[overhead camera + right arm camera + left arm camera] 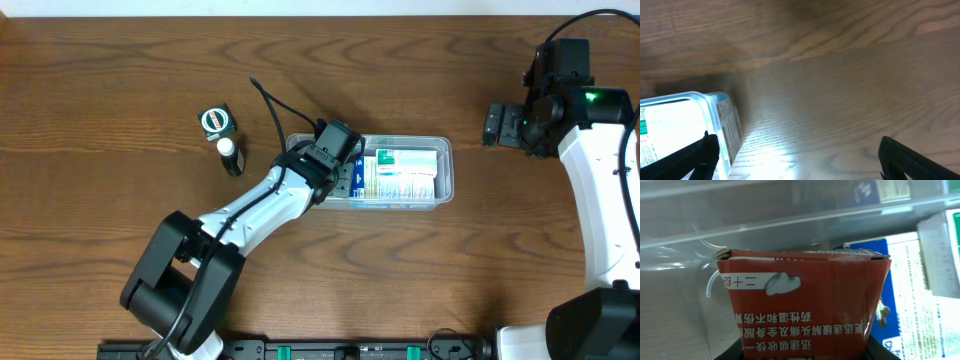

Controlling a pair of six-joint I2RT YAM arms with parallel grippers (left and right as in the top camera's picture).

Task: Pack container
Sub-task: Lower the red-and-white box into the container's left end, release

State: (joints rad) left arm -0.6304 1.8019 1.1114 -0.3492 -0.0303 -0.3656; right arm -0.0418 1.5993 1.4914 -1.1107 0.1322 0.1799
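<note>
The container [446,168] is a clear plastic tub in the middle of the table, holding white and blue boxes [405,173]. My left gripper [335,165] reaches into its left end and is shut on a red box with white Chinese print [805,305]; the fingers are mostly hidden by the box. The tub's clear wall [790,215] stands just beyond the red box, and a blue and white box [912,300] lies to its right. My right gripper [497,126] is open and empty over bare wood at the far right. The tub's corner [715,107] shows in the right wrist view.
A small square green box [216,121] and a dark little bottle with a white cap [231,155] lie left of the tub. A black cable [272,110] runs along the left arm.
</note>
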